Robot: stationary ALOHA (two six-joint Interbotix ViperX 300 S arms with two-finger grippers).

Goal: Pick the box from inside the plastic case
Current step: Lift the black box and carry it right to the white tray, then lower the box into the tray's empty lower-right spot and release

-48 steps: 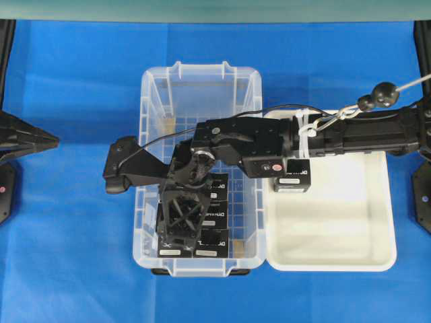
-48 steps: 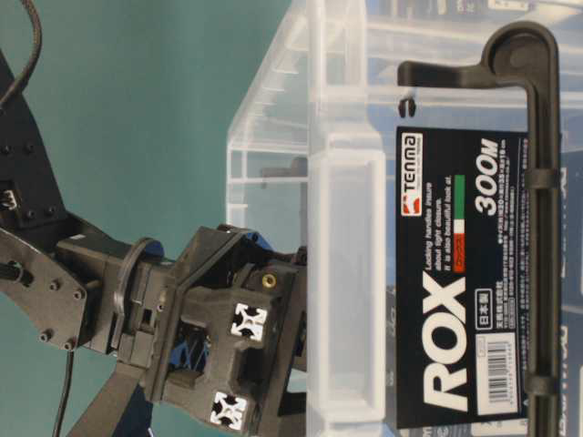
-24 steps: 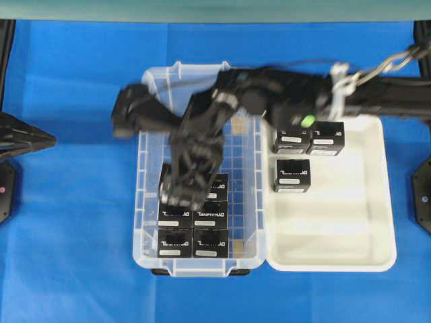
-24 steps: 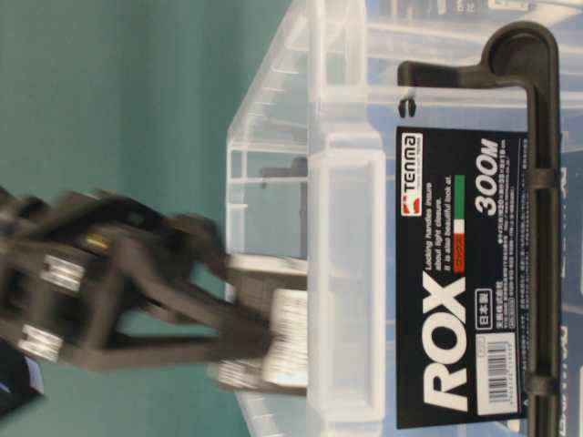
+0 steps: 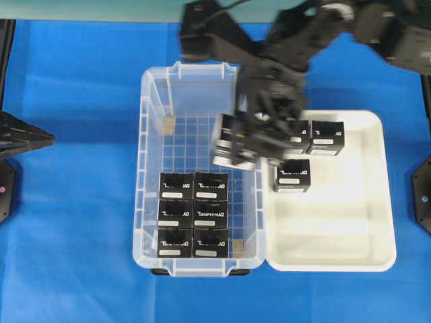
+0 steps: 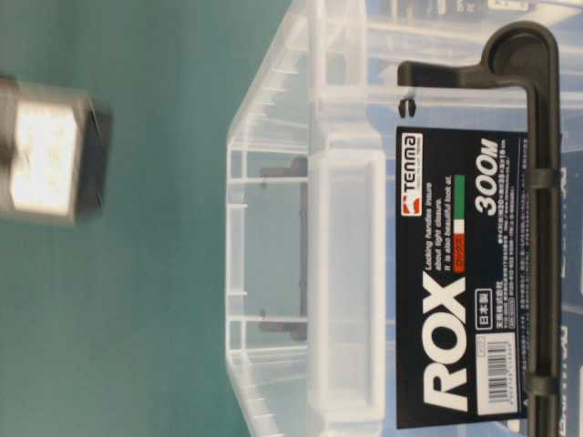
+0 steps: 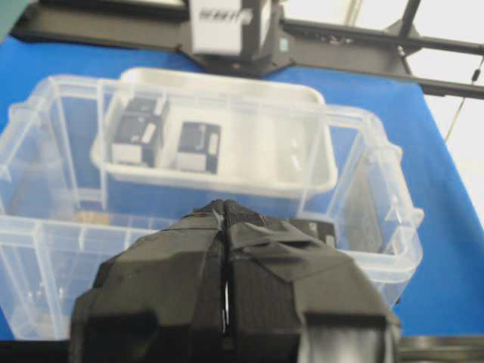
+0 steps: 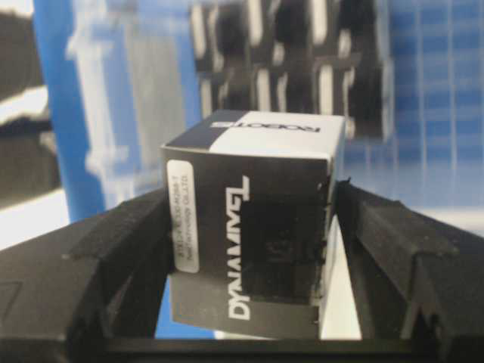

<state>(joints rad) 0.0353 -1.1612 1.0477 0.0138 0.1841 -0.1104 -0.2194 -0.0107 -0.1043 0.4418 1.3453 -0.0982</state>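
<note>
- Six black boxes (image 5: 193,214) are sitting in two columns of three on the grid floor at the near end of the plastic case (image 5: 149,168), touching one another.
- One box (image 8: 253,227) is being held by the right gripper (image 8: 253,249), its two fingers (image 8: 113,249) pressing on opposite sides; the white lettering and a white label strip are showing on the faces toward the wrist camera.
- In the overhead view this held box (image 5: 232,145) is hanging, blurred, above the right wall of the plastic case, next to the white tray (image 5: 377,202).
- Three more boxes (image 5: 292,175) are lying in the far left part of the white tray, two side by side at the back and one just in front of them.
- The left gripper (image 7: 225,302) is pointing toward the plastic case from outside it, its taped fingers (image 7: 166,272) pressed together with only a thin seam between them and nothing held.
- In the overhead view the left arm (image 5: 20,138) is sitting at the left edge, well apart from the plastic case.
- The plastic case and the white tray are standing side by side, touching, on the blue desk (image 5: 74,235).
- The table-level view is showing the clear wall of the plastic case and a black printed label (image 6: 460,273) on it.
</note>
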